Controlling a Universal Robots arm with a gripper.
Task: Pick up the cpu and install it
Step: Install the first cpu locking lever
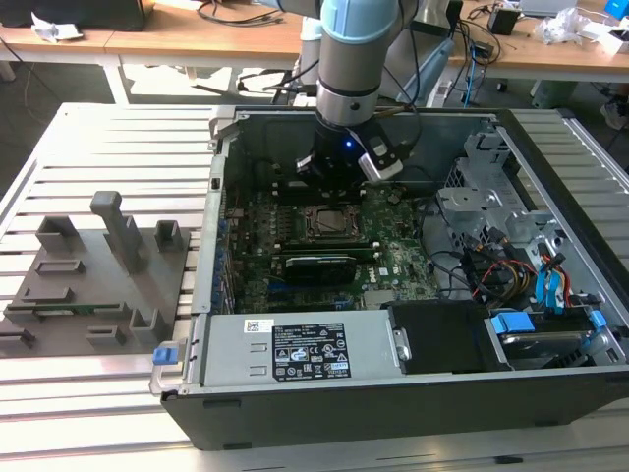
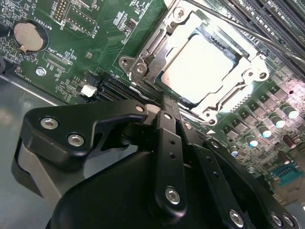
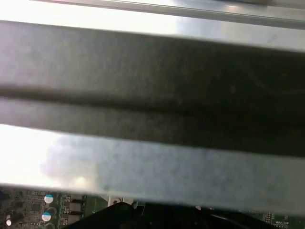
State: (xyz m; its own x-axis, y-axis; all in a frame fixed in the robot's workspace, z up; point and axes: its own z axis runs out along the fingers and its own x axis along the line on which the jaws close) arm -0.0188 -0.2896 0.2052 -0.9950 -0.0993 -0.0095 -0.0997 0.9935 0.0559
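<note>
CPU (image 2: 200, 67) is sitting flat in the socket frame (image 2: 143, 57) on the motherboard (image 1: 393, 258), inside the open PC case (image 1: 211, 295). Tool (image 2: 164, 102) is hanging just above the socket's far edge, holding nothing; fingers look drawn together, pads apart from the chip. Grey fixture tray (image 1: 59, 285) is lying on the counter (image 1: 98, 128), exterior view's left.

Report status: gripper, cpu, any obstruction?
Gripper over the motherboard, beside the socket, holding nothing. Cpu seated in the socket. Nothing on top of it.
</note>
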